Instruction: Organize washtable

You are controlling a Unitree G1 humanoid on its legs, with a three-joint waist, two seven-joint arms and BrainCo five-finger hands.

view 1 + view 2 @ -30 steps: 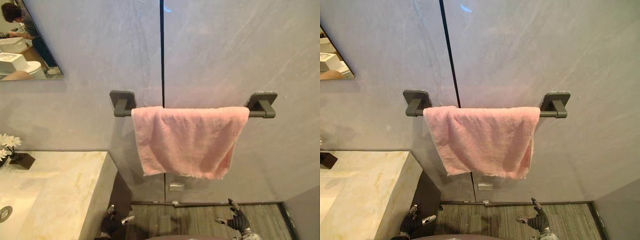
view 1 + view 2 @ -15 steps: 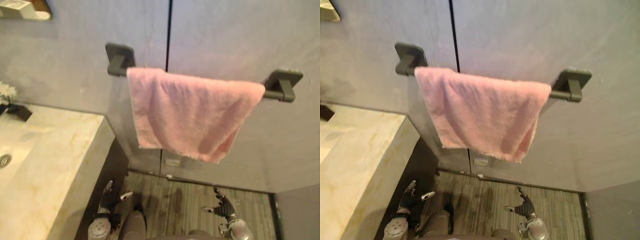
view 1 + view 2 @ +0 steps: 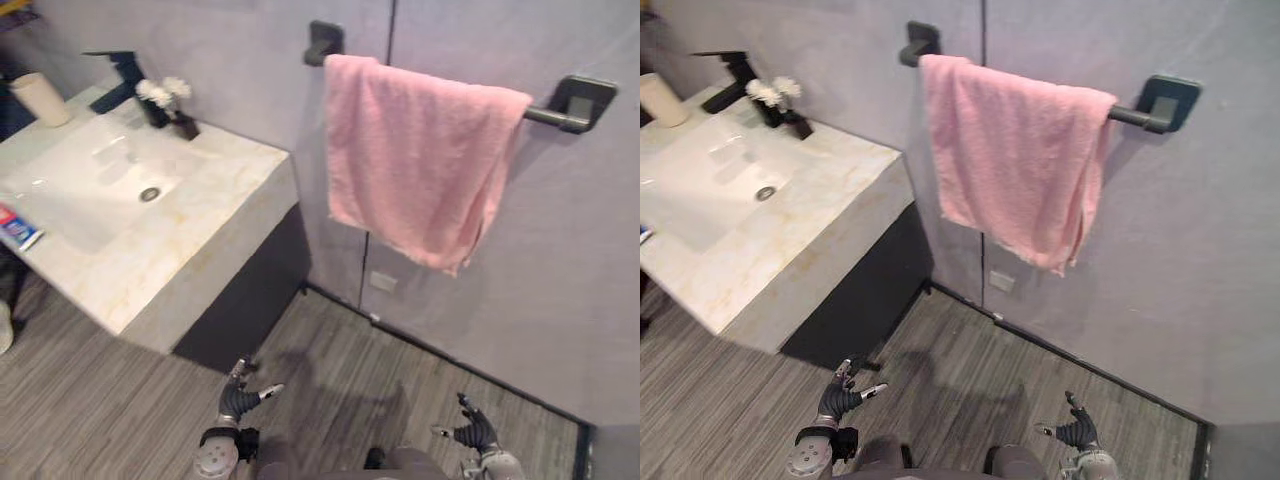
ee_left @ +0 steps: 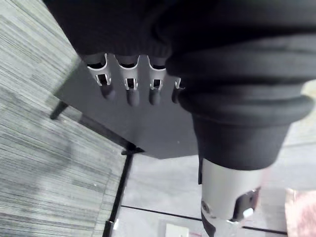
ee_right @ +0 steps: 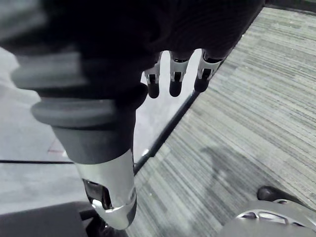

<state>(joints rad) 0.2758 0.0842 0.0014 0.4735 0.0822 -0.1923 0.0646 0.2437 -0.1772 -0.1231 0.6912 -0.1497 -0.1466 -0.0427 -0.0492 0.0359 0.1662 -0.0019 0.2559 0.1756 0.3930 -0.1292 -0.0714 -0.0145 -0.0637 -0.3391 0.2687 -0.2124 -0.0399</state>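
While both my hands hang empty near the floor (image 3: pixel 340 370), the desk (image 3: pixel 190 255) stands up and off to my left.

My left hand (image 3: pixel 238 400) and right hand (image 3: pixel 472 435) both have loose, spread fingers and hold nothing. The left one is plainly nearer the desk, just below its near corner. The desk's long side runs away along the wall, carrying the basin (image 3: pixel 90 185), faucet (image 3: pixel 122 72), flowers (image 3: pixel 165 95), a cup (image 3: pixel 40 98) at the far end and a tube (image 3: pixel 18 228) at the front edge. The pink towel (image 3: pixel 420 170) drapes over its rail (image 3: pixel 560 105), ahead of my right hand.
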